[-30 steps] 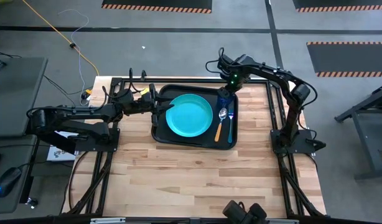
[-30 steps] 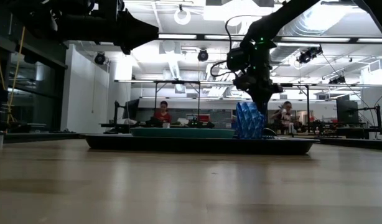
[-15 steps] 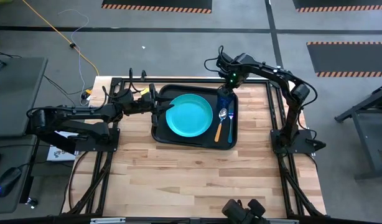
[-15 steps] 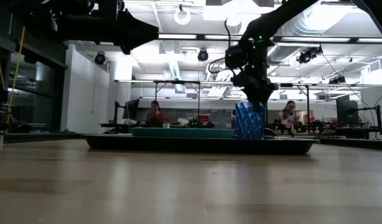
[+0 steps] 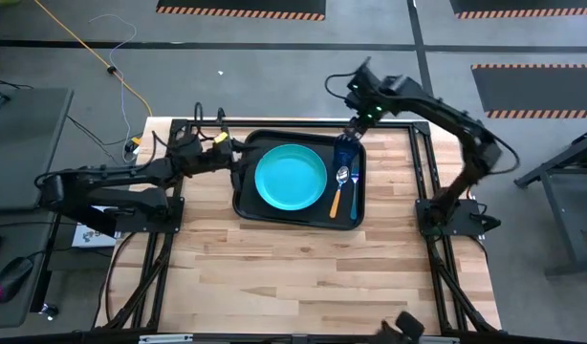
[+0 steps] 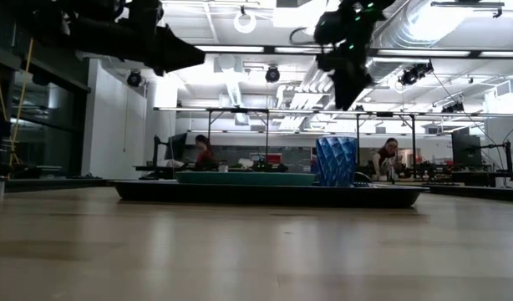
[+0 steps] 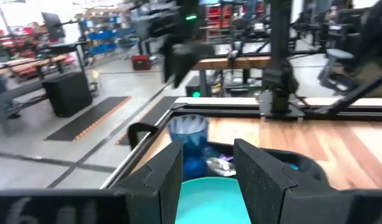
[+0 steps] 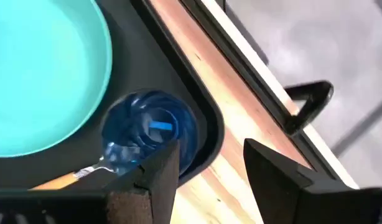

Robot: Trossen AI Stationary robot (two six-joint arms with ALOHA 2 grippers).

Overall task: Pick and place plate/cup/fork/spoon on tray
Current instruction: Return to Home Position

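The cup (image 6: pixel 336 161) stands upright in the far right corner of the tray (image 5: pixel 250 212), just beside the plate (image 5: pixel 291 175). The right gripper (image 6: pixel 348 84) hangs above the cup, its fingers spread and holding nothing. To go home well, I think it should rise straight first and only then swing away, so that no finger catches the cup's rim. The left gripper (image 5: pixel 238 155), fingers also spread and empty, waits over the tray's left edge.
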